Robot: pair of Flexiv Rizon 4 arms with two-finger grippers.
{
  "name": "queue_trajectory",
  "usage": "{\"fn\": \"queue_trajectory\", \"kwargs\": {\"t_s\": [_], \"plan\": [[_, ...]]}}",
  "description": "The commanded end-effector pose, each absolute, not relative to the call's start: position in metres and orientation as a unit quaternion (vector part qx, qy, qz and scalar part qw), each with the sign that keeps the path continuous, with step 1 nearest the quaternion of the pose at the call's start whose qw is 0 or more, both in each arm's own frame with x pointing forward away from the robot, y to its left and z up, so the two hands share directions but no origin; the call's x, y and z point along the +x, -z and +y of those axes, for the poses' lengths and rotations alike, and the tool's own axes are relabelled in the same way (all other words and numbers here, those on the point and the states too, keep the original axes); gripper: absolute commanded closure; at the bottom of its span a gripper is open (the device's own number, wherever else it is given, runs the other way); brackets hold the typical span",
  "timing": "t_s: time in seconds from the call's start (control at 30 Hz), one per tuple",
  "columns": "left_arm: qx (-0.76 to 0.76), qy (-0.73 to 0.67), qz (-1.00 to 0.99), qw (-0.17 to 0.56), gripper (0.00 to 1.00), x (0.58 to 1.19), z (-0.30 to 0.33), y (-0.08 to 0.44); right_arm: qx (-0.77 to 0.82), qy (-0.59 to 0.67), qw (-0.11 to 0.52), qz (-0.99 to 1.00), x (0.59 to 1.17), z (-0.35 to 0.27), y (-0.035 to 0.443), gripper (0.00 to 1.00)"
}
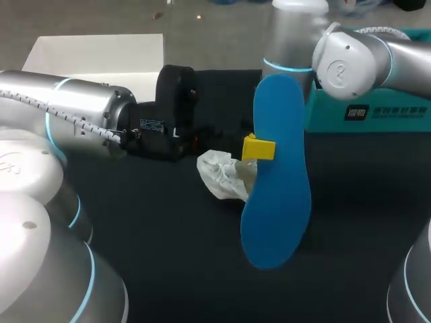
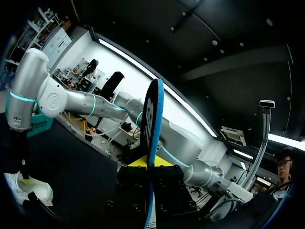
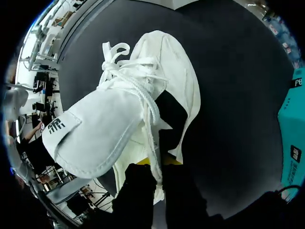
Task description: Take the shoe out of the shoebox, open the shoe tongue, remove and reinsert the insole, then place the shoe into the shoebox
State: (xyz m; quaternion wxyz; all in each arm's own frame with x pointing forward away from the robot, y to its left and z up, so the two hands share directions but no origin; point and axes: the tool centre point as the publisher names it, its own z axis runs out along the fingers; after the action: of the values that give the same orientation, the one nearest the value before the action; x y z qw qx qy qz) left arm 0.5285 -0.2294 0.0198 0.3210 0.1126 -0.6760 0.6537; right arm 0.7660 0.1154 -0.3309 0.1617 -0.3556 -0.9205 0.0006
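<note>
The left fingers point(image 2: 136, 183) pinch the blue insole point(image 1: 279, 188) upright; both wrist views show the right fingers point(image 3: 138, 191) gripping the white shoe point(image 3: 143, 109).

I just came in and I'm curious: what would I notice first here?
The big blue insole jumps out first: it stands upright above the middle of the dark table, pinched in the left gripper. Behind it on the table lies a white shoe with its tongue pulled up and laces loose. A teal shoebox sits at the table's right side.
</note>
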Motion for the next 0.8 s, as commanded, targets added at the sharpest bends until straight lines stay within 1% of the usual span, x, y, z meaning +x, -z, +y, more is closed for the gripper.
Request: {"fn": "queue_trajectory", "kwargs": {"t_s": [0.03, 0.07, 0.13, 0.27, 0.43, 0.8], "plan": [[0.117, -0.656, -0.675, 0.317, 1.0, 0.522, -0.232, -0.022, -0.628, 0.143, 0.39, -0.658, 0.777, 0.107, 0.334, 1.0], [0.117, -0.656, -0.675, 0.317, 1.0, 0.522, -0.232, -0.022, -0.643, 0.154, 0.383, -0.645, 0.776, 0.108, 0.335, 1.0], [0.117, -0.656, -0.675, 0.317, 1.0, 0.522, -0.232, -0.022, -0.66, 0.184, 0.411, -0.602, 0.775, 0.11, 0.339, 1.0], [0.117, -0.656, -0.675, 0.317, 1.0, 0.522, -0.232, -0.022, -0.687, 0.222, 0.426, -0.545, 0.767, 0.11, 0.344, 1.0], [0.117, -0.656, -0.675, 0.317, 1.0, 0.522, -0.232, -0.022, -0.699, 0.226, 0.411, -0.54, 0.758, 0.121, 0.347, 1.0], [0.117, -0.656, -0.675, 0.317, 1.0, 0.522, -0.232, -0.022, -0.694, 0.225, 0.376, -0.572, 0.759, 0.132, 0.342, 1.0]]}}
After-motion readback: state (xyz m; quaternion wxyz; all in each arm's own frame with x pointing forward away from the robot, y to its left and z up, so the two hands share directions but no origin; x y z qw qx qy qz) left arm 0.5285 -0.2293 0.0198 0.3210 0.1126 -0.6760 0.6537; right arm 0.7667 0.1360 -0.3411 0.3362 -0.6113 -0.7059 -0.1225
